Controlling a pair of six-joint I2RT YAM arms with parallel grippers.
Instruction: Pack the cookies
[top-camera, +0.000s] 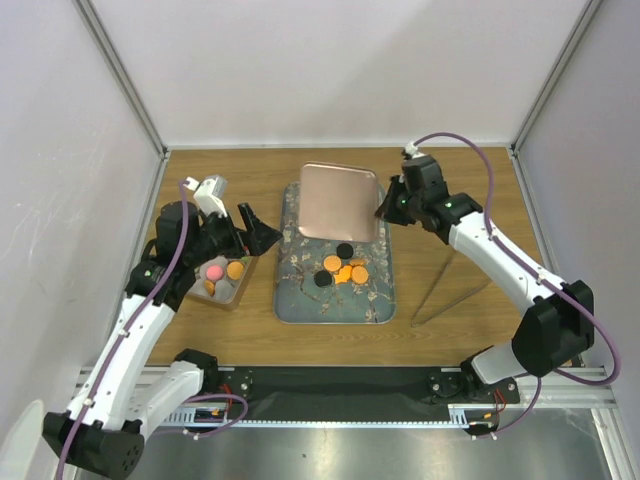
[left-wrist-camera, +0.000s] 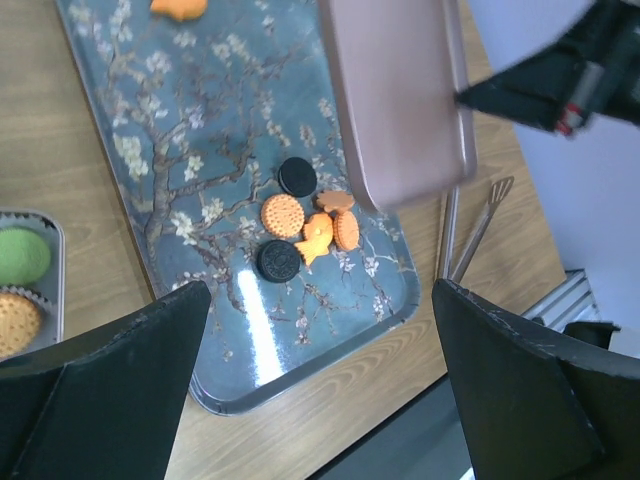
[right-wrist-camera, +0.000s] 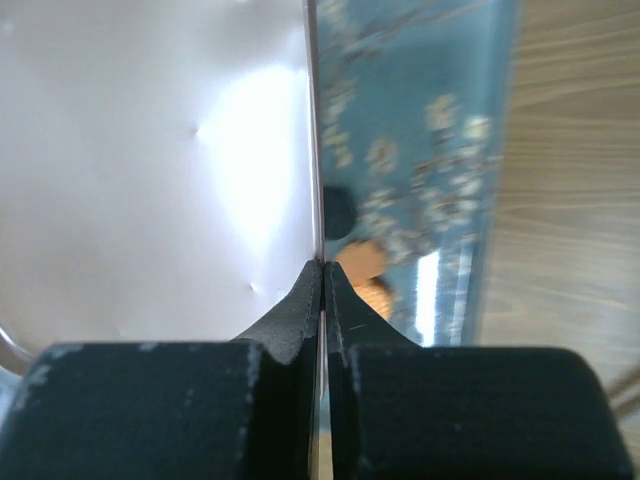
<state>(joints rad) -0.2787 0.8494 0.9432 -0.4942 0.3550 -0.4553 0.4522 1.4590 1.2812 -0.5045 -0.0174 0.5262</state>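
Cookies (top-camera: 345, 270): on floral tray (top-camera: 300, 295)
Right claw (top-camera: 384, 206): pinching pink tray (top-camera: 338, 200) above floral tray
Left claw (top-camera: 257, 228): spread, beside floral tray

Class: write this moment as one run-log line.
right claw: shut on pink tray edge, tilted over floral tray | left claw: open, empty | cookies: loose on floral tray, some in box

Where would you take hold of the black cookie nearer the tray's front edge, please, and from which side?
Probably by its rim, straight down from above: the black cookie lies flat on the floral tray, so only the round edge offers a hold. Set the open left pincer with fingers clear of its right, where orange cookies crowd it.
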